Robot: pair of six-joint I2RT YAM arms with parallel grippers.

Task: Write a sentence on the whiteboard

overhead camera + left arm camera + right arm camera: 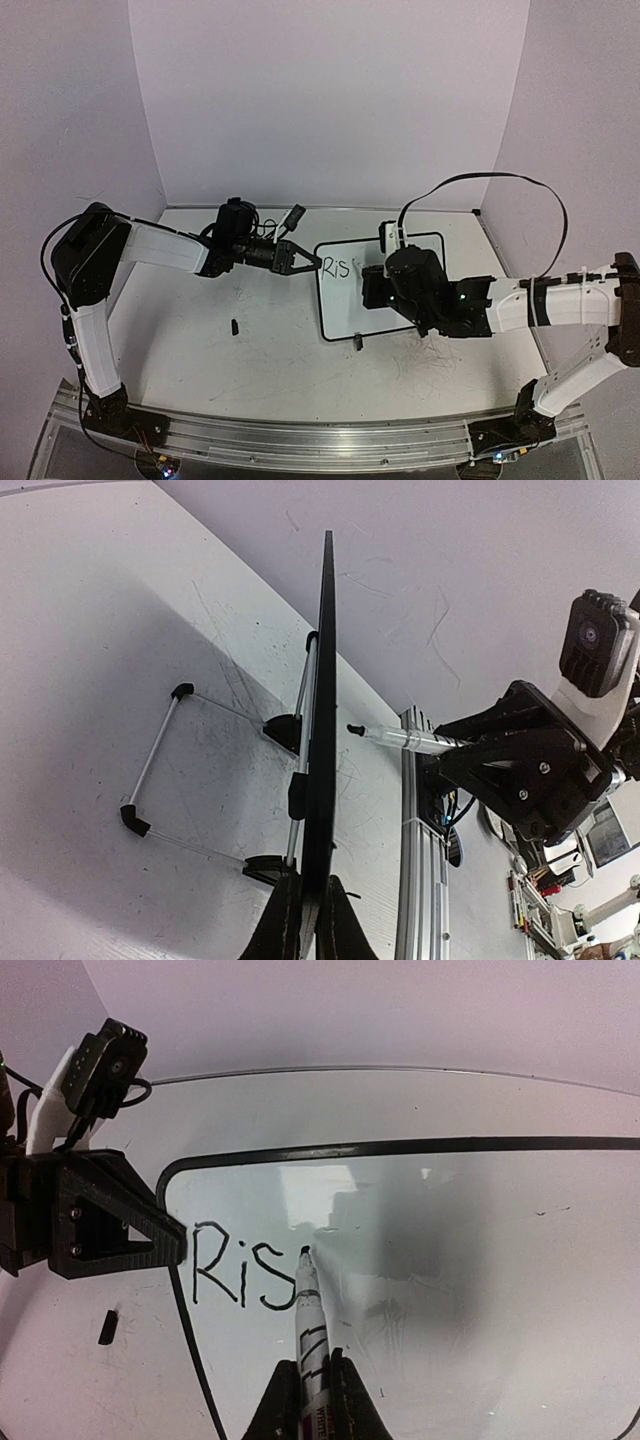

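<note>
Left gripper is pinched on the left edge of the small black-framed rectangular whiteboard, one finger on each face. The whiteboard is propped up on the scuffed white counter by a thin wire stand with black feet behind it. Right gripper hangs in front of the whiteboard's face, its fingers clamped on a white-barrelled, black-tipped marker. The thin black handwritten sentence reads only "Ris" and sits near the whiteboard's upper left corner. The marker's tip is just right of the "s"; whether it touches the whiteboard cannot be told. A small black cap lies on the counter, left of the whiteboard and apart from it.
</note>
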